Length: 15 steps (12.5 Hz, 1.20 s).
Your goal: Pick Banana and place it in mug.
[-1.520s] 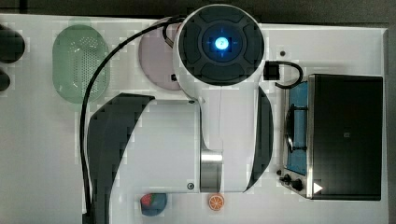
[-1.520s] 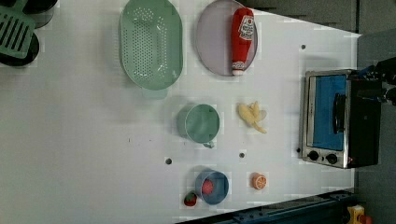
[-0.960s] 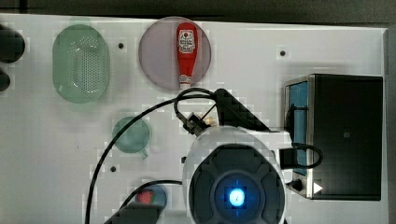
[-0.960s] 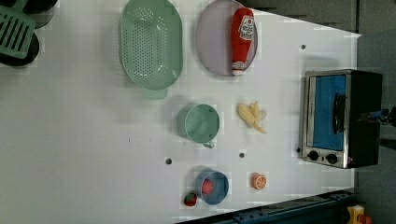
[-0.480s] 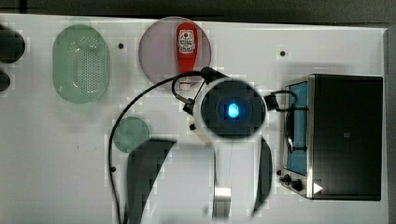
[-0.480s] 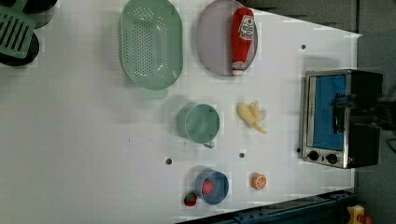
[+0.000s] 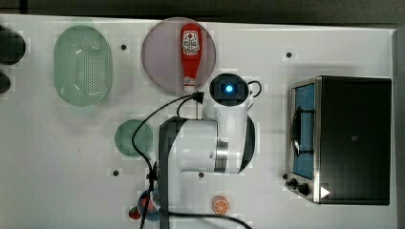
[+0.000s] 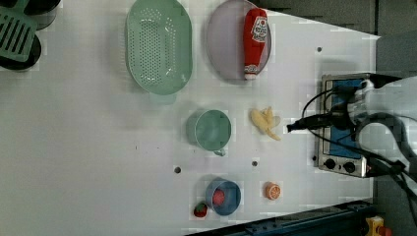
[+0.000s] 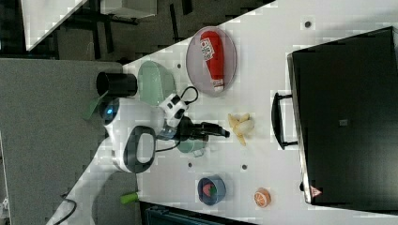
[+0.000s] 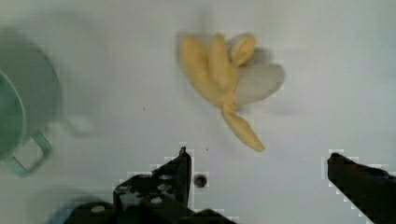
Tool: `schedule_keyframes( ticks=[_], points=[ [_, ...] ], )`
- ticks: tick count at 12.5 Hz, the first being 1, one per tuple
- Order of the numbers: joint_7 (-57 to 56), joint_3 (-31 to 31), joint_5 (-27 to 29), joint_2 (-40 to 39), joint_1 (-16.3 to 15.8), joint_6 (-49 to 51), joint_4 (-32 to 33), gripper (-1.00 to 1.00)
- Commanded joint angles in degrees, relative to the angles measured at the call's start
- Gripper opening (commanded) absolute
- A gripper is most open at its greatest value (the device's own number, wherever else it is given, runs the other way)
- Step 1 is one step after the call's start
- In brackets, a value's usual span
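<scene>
The pale yellow banana [image 8: 265, 123] lies on the white table with its peel flaps splayed, a short way to the left view's right of the pale green mug [image 8: 212, 130]. Both also appear in the wrist view, the banana [image 10: 227, 80] ahead of my fingers and the mug [image 10: 13, 122] at the edge with its handle showing. My gripper [image 10: 261, 164] is open, its fingers wide apart with nothing between them, hovering short of the banana without touching it. In the right view the gripper [image 9: 221, 132] points at the banana [image 9: 241, 125]. In the top view the arm hides the banana; the mug [image 7: 133, 138] is visible.
A red ketchup bottle [image 8: 255, 42] lies on a purple plate [image 8: 224, 40]. A pale green perforated basket [image 8: 158, 45] is beside it. A blue bowl [image 8: 223, 196] of red fruit, a strawberry [image 8: 199, 210] and an orange slice [image 8: 272, 190] sit near the table edge. A toaster oven [image 7: 345, 139] stands beyond the banana.
The arm has come down towards the table, coming in over the toaster oven in the left view until its gripper hangs near the banana. Banana, mug and the other things have not moved.
</scene>
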State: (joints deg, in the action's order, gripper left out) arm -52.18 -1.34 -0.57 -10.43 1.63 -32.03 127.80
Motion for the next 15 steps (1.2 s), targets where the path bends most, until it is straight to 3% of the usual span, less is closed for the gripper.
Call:
schedule_keyframes(
  ticks=[1,9,10,15],
  points=[
    [-11.5,0.7,-1.0,-1.9,-0.3,-10.9,0.3,1.0],
    [-15.2,0.8,-1.1,-10.4,-0.3,-25.2,5.6,1.0],
    [-15.3,0.8,-1.1,-10.9,-0.2,-25.6,6.3,0.93],
    [-15.2,0.5,-1.1,-11.3,-0.2,-28.1,8.5,-0.25]
  ],
)
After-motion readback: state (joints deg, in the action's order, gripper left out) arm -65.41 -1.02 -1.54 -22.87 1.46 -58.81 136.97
